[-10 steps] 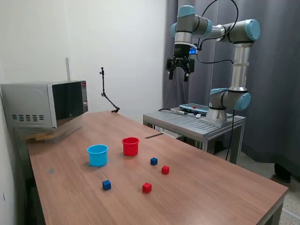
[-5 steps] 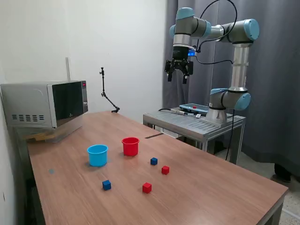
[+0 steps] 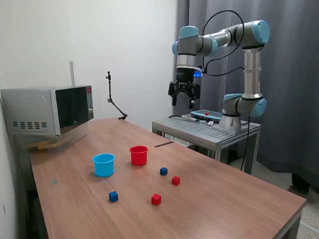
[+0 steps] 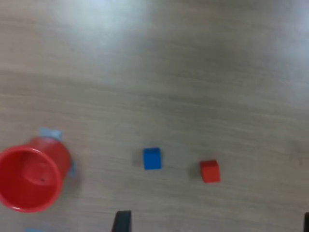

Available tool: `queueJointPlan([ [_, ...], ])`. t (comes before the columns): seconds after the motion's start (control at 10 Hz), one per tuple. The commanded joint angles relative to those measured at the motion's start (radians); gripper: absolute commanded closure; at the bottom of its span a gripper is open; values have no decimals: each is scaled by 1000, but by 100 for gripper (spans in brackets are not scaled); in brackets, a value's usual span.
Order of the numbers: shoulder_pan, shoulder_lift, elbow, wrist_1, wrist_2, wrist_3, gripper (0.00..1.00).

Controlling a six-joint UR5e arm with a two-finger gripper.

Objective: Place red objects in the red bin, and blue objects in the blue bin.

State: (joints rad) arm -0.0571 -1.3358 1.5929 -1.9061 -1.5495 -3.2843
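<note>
A: Four cubes lie loose beside the red cup [image 3: 139, 155]; the gripper [image 3: 183, 92] hangs high above, fingers spread, grasping nothing.

B: Descend straight over the blue cube [image 4: 152, 158] nearest that cup, squaring the fingers to its flat faces. It has no long axis.

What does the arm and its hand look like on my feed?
The arm has silver-grey tube links with light blue caps at the joints. Black cables loop from the wrist along the upper links. The hand is black with two fingers, and a small blue light glows just above it.
</note>
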Motion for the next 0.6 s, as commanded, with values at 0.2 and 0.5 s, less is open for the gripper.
queueJointPlan([
  [0.2,23,139,-1,-91,86,0,0],
  [0.5,43,252,-2,-146,109,-1,0],
])
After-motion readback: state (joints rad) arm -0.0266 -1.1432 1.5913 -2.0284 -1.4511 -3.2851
